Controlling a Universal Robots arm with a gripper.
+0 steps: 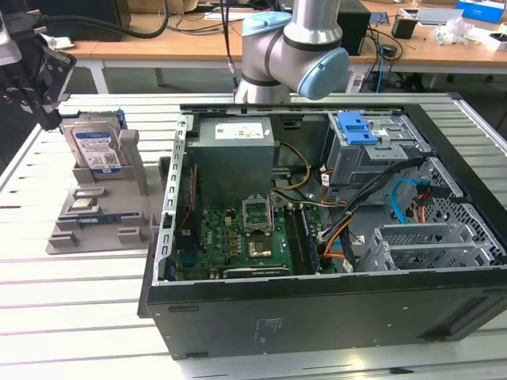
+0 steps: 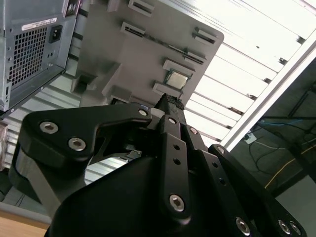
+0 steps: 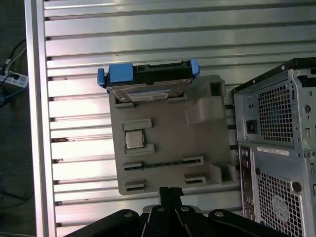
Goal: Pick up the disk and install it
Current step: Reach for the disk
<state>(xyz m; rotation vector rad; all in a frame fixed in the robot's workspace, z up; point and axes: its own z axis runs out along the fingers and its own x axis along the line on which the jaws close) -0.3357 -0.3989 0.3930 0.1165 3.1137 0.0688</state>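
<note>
The gripper (image 3: 170,191), fingers pressed together on nothing, points toward the grey fixture (image 3: 197,143). The disk (image 3: 148,84) stands in the fixture's opposite end, well apart from the fingertips. It rests on edge, tilted, its top edge running along the table's (image 3: 148,29) slats.

one disk (image 1: 96,148), one grey holder (image 1: 103,229), one computer case (image 1: 317,313) (lid off).

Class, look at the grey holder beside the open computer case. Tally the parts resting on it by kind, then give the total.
Disk: 1
Processor chip: 1
Memory stick: 1
Total: 3
</note>
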